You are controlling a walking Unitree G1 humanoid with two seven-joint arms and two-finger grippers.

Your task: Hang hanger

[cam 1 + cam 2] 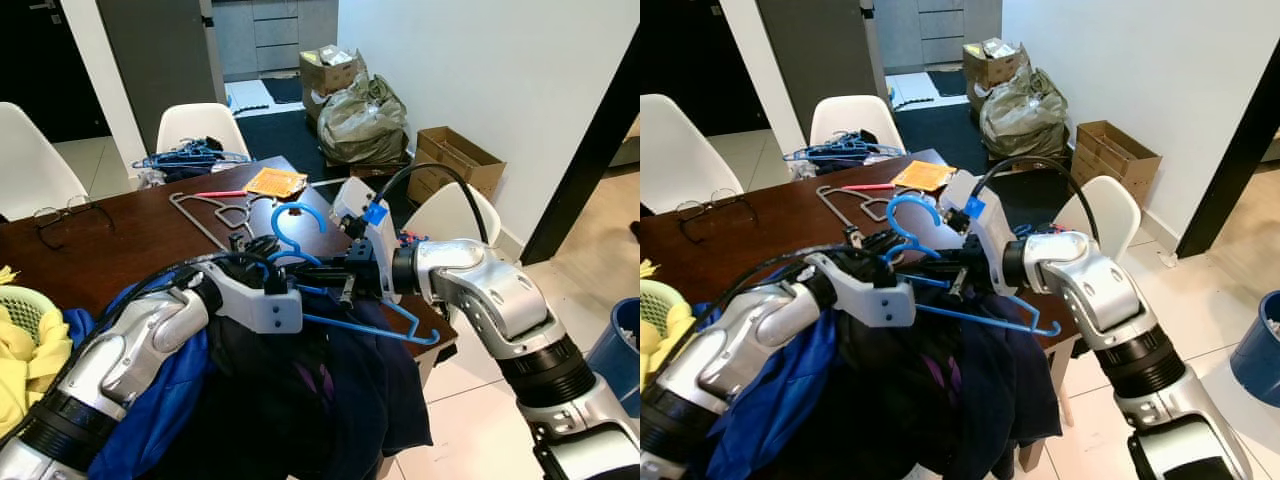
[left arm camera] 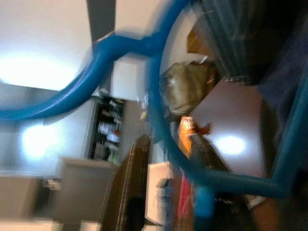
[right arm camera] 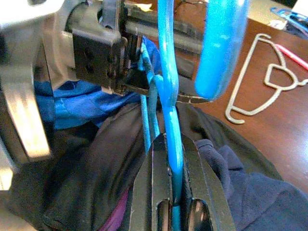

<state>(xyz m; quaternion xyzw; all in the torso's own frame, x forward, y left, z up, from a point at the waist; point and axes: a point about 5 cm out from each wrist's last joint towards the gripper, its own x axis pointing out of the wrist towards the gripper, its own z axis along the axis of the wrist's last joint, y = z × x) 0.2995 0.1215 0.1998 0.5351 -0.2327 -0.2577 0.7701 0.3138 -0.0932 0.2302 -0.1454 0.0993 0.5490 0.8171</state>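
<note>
A blue plastic hanger (image 1: 301,214) is held in the air over the table's near corner, hook up, with its lower bar (image 1: 372,330) slanting to the right. My left gripper (image 1: 264,250) is open around it near the neck. From the right, my right gripper (image 3: 172,143) is shut on one of its thin blue bars. Under both hangs a dark navy garment (image 1: 335,395), with a bright blue one (image 1: 150,425) beside my left arm. In the left wrist view the blue hook (image 2: 159,96) is close and blurred.
On the brown table (image 1: 120,245) lie a grey wire hanger (image 1: 203,212), a pink stick (image 1: 222,193), an orange packet (image 1: 275,181) and glasses (image 1: 62,214). More blue hangers (image 1: 190,155) rest on a white chair. A basket with yellow cloth (image 1: 22,335) stands left; boxes and a bag stand by the wall.
</note>
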